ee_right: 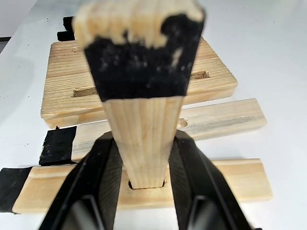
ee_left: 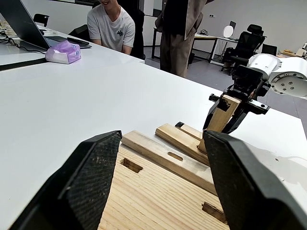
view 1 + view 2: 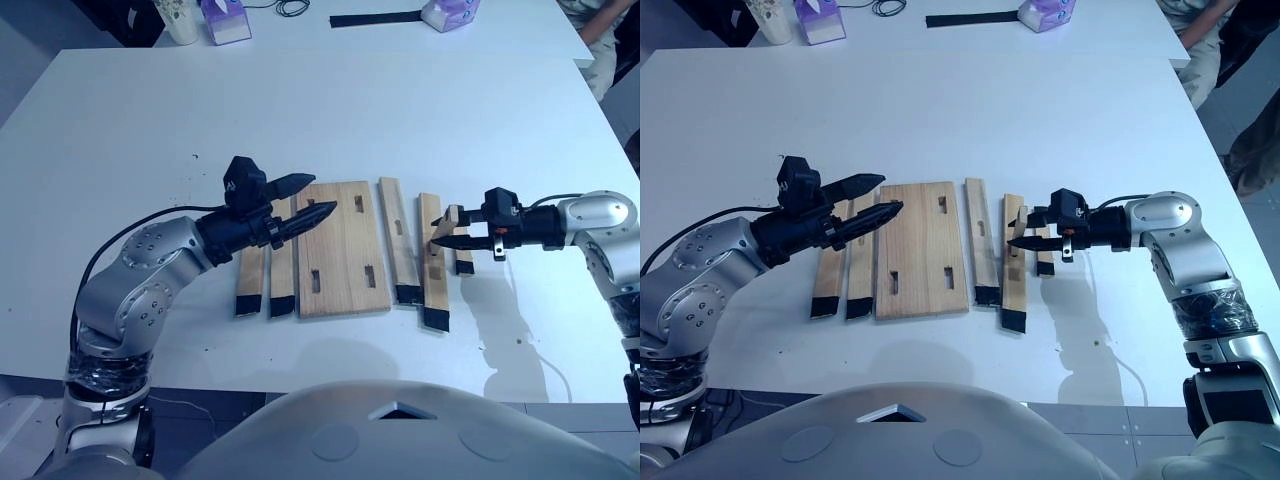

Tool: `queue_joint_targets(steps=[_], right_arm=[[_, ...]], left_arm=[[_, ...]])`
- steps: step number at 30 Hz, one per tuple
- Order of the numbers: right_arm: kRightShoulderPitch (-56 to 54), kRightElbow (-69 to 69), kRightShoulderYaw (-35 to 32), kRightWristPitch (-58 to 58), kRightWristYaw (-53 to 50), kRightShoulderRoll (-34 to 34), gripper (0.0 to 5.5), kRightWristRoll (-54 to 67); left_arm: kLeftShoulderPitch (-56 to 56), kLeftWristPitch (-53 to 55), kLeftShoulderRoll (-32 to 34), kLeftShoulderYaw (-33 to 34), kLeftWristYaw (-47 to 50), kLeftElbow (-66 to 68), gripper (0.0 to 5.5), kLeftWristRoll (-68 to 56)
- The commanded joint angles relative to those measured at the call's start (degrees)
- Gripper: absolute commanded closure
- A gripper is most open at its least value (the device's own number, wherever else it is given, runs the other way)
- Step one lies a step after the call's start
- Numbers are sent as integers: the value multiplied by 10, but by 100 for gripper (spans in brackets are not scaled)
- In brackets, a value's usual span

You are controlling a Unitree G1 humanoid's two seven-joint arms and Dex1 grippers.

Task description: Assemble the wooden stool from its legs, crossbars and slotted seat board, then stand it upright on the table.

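The slotted seat board (image 3: 343, 248) lies flat mid-table. Two black-tipped legs (image 3: 266, 280) lie along its left side and two more (image 3: 398, 240) on its right. My left gripper (image 3: 312, 198) hovers open over the board's far left corner, its fingers (image 2: 91, 182) wide apart with nothing between them. My right gripper (image 3: 447, 236) is shut on a short black-ended crossbar (image 1: 144, 120). It holds the crossbar nearly upright, with the lower end sitting in the slot of the rightmost leg (image 1: 230, 184). Another short piece (image 3: 463, 262) lies just right of that leg.
The white table (image 3: 330, 110) has wide free room beyond the parts. At its far edge stand a cup (image 3: 181, 20), two tissue packs (image 3: 226, 20) and a black strip (image 3: 375, 18). People stand off the far right corner.
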Motion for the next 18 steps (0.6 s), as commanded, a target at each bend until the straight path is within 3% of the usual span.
queue_joint_targets(steps=[1, 9, 18], right_arm=[[56, 24, 43, 30, -21, 9, 420, -56], [62, 49, 56, -2, -50, 17, 296, -99], [58, -48, -39, 61, -53, -3, 292, -9]], left_arm=[[-7, 2, 2, -1, 1, 2, 235, 5], [-13, 0, 5, -2, -4, 11, 235, 10], [-3, -6, -1, 3, 5, 10, 235, 18]])
